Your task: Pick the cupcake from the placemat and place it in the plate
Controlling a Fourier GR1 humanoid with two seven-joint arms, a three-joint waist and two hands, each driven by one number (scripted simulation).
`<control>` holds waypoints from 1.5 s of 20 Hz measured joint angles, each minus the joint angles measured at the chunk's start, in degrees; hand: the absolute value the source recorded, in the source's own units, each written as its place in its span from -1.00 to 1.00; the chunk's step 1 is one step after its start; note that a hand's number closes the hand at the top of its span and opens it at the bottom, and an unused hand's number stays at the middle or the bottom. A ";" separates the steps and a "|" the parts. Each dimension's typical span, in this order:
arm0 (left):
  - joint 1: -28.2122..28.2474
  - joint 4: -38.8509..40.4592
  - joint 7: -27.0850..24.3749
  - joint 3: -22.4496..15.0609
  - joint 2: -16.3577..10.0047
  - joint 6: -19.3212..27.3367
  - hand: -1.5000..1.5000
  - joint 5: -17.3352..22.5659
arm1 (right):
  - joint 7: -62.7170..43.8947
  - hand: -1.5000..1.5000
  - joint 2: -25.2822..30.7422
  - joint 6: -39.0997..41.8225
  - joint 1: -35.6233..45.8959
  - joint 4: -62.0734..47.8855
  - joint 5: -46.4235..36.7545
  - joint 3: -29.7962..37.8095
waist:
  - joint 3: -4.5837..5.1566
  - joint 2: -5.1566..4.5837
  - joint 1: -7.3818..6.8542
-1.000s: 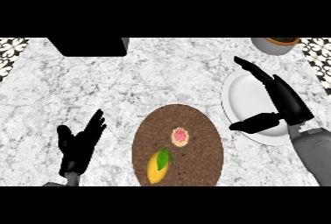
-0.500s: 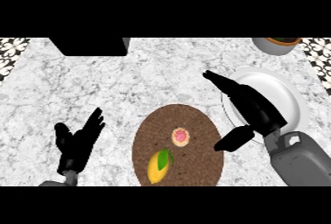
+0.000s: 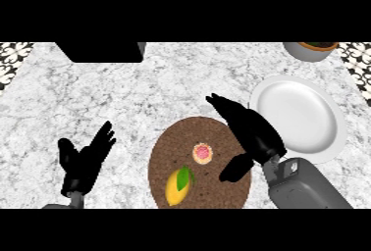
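A small cupcake (image 3: 203,152) with pink icing sits near the middle of the round brown placemat (image 3: 168,157). My right hand (image 3: 252,132) hovers open over the placemat's right part, fingers stretched up and left, thumb hanging just right of the cupcake without touching it. The white plate (image 3: 301,117) lies on the counter to the right of that hand and holds nothing. At the lower left my left hand (image 3: 83,159) rests open, fingers up.
A yellow mango with a green leaf (image 3: 179,183) lies on the placemat below the cupcake. A black box (image 3: 101,51) stands at the back left. A grey bowl (image 3: 311,49) sits at the back right, beyond the plate.
My right hand has swung left from over the plate to over the placemat's right part, close beside the cupcake. The left hand and the cupcake have stayed put.
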State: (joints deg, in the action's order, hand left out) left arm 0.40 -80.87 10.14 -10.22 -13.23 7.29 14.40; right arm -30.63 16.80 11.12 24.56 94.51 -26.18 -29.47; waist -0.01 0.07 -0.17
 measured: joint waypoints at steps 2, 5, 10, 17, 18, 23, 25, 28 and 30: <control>-0.91 0.98 0.03 0.16 0.99 0.37 0.00 -0.73 | 0.22 -1.00 -1.98 0.26 -0.85 -1.24 -1.37 -0.82 | 0.00 -0.03 0.03; 0.71 -0.35 -0.25 0.45 1.36 -0.32 0.00 -1.46 | 0.45 -1.00 -4.65 1.29 -2.39 -2.21 -3.48 -1.07 | 0.00 -0.03 0.00; -0.17 -0.92 1.76 1.64 2.42 -0.85 0.00 -2.75 | 0.45 -1.00 -8.67 2.65 -4.49 -2.31 -7.91 -0.92 | 0.00 -0.04 0.05; 0.36 0.08 -0.17 2.65 3.56 -2.10 0.00 -4.06 | -0.19 -1.00 -11.34 3.05 -4.04 -5.99 -14.95 -0.64 | -0.06 0.01 0.02; 0.66 -0.16 -0.08 2.75 3.64 -2.24 0.00 -4.16 | 0.39 -1.00 -11.70 2.91 -3.47 -7.58 -15.78 -0.17 | -0.05 0.01 -0.02; 0.46 -0.74 1.46 3.37 4.56 -2.13 0.00 -5.49 | 2.62 -1.00 -13.77 2.81 -4.05 -11.26 -19.56 0.95 | -0.01 -0.03 0.00; 0.74 -0.55 0.97 3.77 4.78 -2.97 0.00 -5.70 | 3.86 -1.00 -14.62 2.58 -5.06 -12.15 -20.90 0.91 | -0.03 -0.03 0.01; 0.54 -0.41 1.00 4.67 5.06 -3.94 0.00 -5.68 | 5.49 -1.00 -15.64 2.47 -4.25 -15.28 -22.05 1.83 | -0.06 -0.03 -0.03; 0.22 0.17 0.62 4.82 5.68 -3.87 0.00 -6.25 | 6.58 1.00 -16.07 1.98 -4.27 -17.42 -22.85 1.95 | -0.05 -0.02 -0.02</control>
State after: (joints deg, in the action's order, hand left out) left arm 0.61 -80.71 10.76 -5.40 -7.54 3.41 8.16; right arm -24.04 0.72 13.10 20.29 77.09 -49.03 -27.52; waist -0.06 0.05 -0.18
